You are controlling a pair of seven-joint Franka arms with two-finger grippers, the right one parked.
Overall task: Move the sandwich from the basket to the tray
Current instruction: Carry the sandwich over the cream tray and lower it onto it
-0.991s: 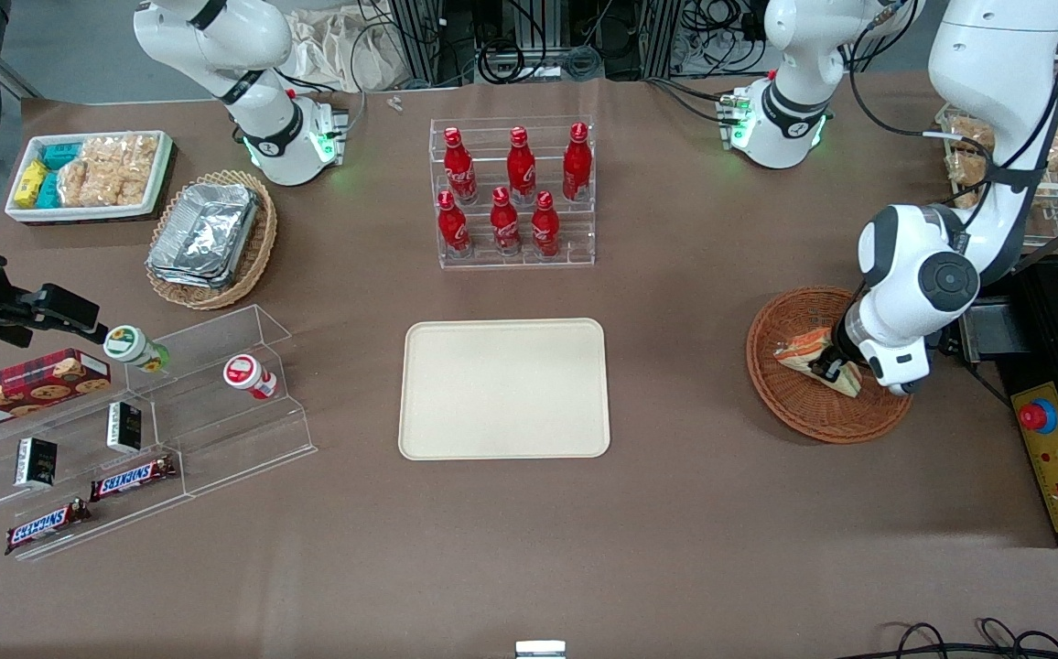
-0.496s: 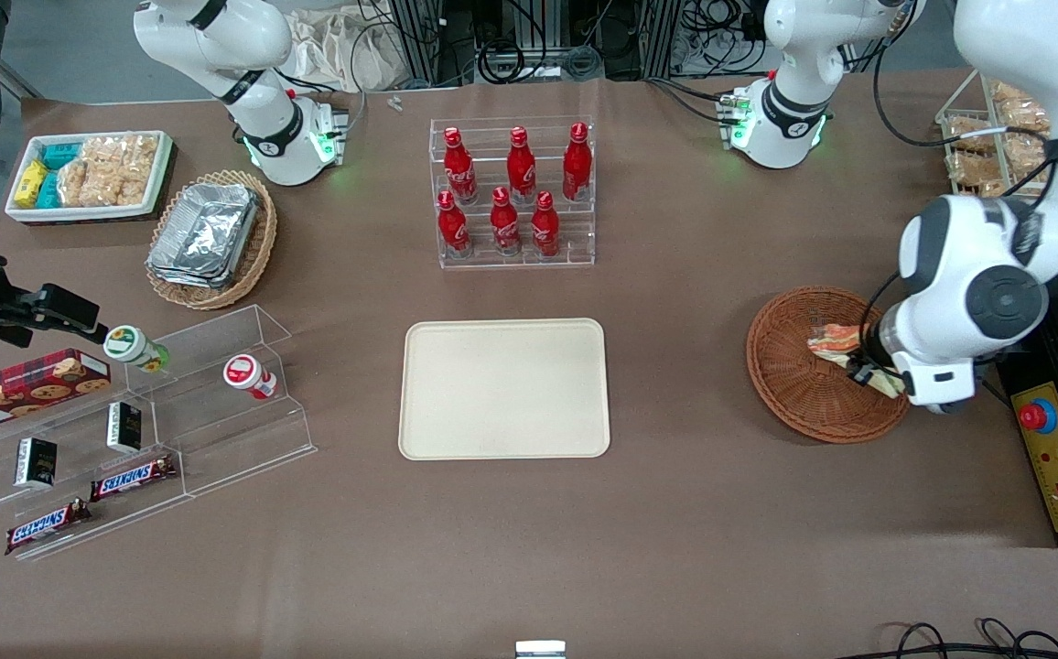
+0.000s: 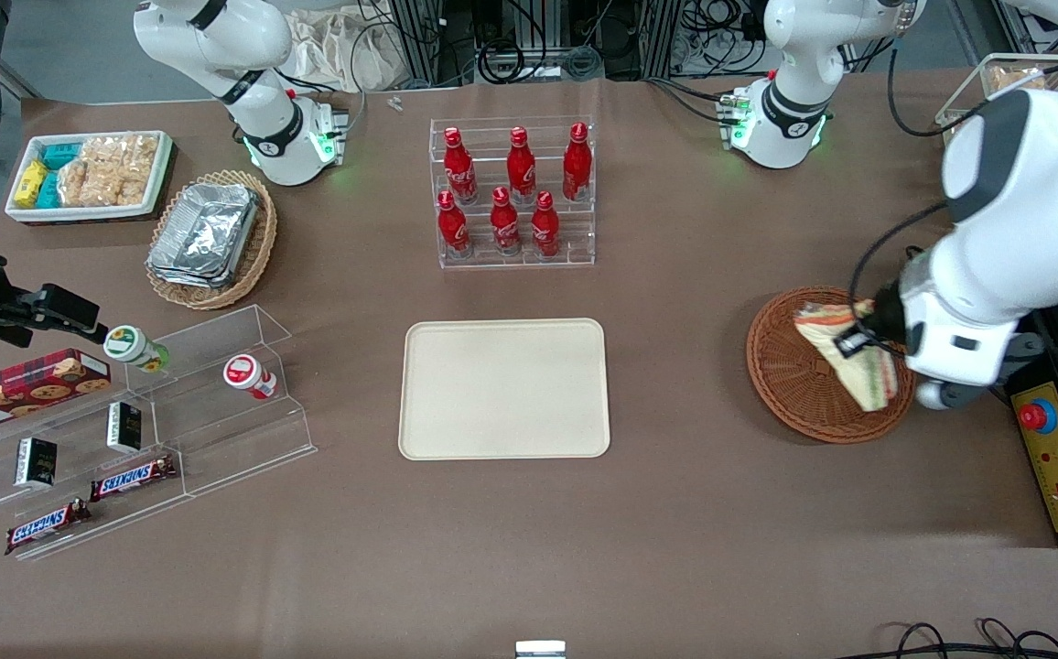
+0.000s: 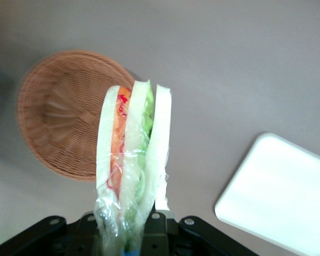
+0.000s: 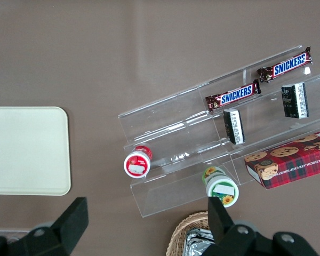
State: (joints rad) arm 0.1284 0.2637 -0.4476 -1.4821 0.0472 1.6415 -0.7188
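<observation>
The tool (image 3: 861, 340) is clenched on the sandwich (image 3: 845, 352), gripping it at one end, and holds it in the air above the basket (image 3: 790, 384). In the wrist view the wrapped sandwich (image 4: 132, 160) sticks out from the tool. The tray (image 3: 503, 388) lies well apart on the worktop (image 3: 675, 513).

i'm watching the front view looking steeply down over the whole table from high up, facing the arm bases. the left wrist camera is looking down from above past the gripper (image 4: 136, 234), close on the sandwich (image 4: 133, 160), sharing the basket (image 4: 64, 114) and the tray (image 4: 280, 194) with the front view. the right wrist camera is looking straight down, sharing the tray's edge and the acrylic steps (image 5: 202, 154).
</observation>
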